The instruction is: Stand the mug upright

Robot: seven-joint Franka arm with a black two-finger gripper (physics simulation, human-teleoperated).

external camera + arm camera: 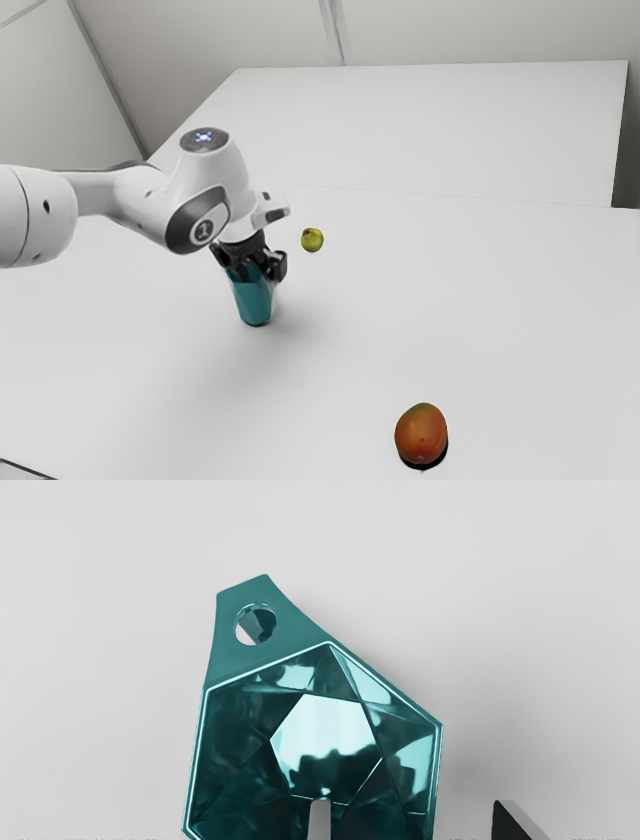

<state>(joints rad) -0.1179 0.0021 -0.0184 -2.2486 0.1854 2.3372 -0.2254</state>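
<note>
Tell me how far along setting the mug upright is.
Looks done: the mug stands base down on the table, mouth toward the wrist camera. In hand: nothing gripped; the open pincer has one finger at the mouth, one outside. Left: likely just backing clear.

My gripper (258, 270) hid the top of the mug (254, 301) from the exterior view, and my arm (100, 192) ran off the exterior view's left edge. The wrist view cut off some of the mug and both my fingers (320, 822)

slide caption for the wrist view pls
Teal mug from above, its handle pierced by a round hole, the open gripper astride the rim.
</note>
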